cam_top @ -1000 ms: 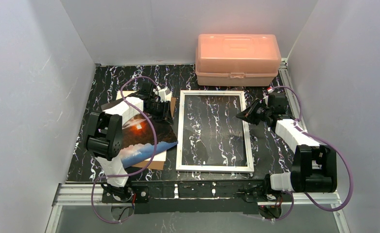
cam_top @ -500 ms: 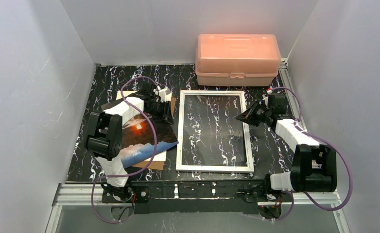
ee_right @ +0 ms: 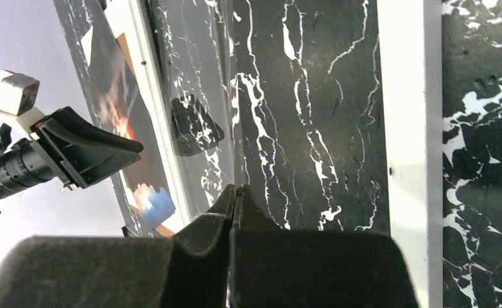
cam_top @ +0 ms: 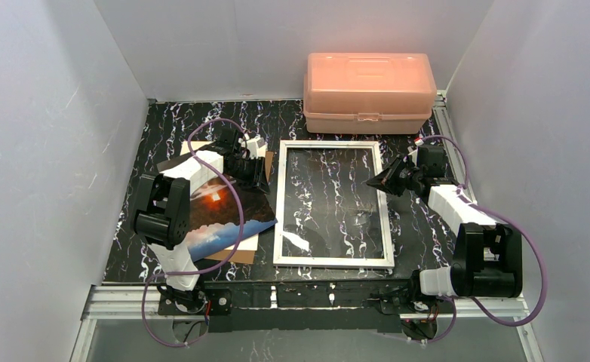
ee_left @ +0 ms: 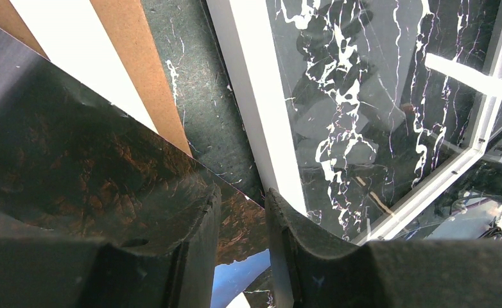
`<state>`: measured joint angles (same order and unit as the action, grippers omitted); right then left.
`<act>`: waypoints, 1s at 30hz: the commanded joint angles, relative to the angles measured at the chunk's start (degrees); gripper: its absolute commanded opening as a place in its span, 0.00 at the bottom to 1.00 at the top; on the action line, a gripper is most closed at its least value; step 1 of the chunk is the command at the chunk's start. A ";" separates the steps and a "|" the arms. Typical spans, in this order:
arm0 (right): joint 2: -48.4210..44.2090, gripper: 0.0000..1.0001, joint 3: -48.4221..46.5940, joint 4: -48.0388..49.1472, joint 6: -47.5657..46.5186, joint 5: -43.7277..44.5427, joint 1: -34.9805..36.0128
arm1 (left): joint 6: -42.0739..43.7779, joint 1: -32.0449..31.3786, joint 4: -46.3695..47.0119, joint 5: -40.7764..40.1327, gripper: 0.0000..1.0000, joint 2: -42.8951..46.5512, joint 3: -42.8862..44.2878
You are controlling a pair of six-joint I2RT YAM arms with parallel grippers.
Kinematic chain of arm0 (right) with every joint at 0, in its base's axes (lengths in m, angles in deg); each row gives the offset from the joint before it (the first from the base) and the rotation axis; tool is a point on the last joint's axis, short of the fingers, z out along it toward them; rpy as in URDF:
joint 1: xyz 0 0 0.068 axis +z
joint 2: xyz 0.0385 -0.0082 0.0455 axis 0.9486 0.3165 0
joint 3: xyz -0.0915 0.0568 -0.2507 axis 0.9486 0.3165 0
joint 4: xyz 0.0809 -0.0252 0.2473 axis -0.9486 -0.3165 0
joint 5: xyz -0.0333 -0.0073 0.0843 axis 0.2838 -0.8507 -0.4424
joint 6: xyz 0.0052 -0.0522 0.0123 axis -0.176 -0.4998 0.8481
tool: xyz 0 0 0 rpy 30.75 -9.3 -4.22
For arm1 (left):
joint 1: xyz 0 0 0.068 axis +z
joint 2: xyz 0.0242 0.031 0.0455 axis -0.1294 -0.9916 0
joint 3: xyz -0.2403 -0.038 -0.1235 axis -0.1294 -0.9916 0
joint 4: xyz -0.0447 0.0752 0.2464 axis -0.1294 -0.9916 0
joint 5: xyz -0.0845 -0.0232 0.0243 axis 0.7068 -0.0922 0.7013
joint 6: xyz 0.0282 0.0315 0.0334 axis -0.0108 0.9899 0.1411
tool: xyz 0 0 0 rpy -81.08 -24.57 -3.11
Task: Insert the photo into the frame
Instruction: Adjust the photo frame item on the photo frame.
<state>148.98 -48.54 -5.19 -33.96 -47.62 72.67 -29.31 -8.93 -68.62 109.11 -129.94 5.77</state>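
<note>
Top external view: just left of the frame, the photo lies on a brown board. The left tool sits over the photo's corner nearest the frame, fingers slightly parted, gripping nothing. At the frame's right rim, the right tool is clenched on the clear sheet's edge.
</note>
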 commanded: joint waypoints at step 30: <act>-11.53 0.01 6.63 33.37 11.40 -16.71 1.77 | -0.22 -0.69 0.20 1.44 0.30 0.02 1.38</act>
<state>139.43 -42.46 20.36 -25.91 -61.98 74.18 -29.48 -9.28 -68.18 109.13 -130.32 5.77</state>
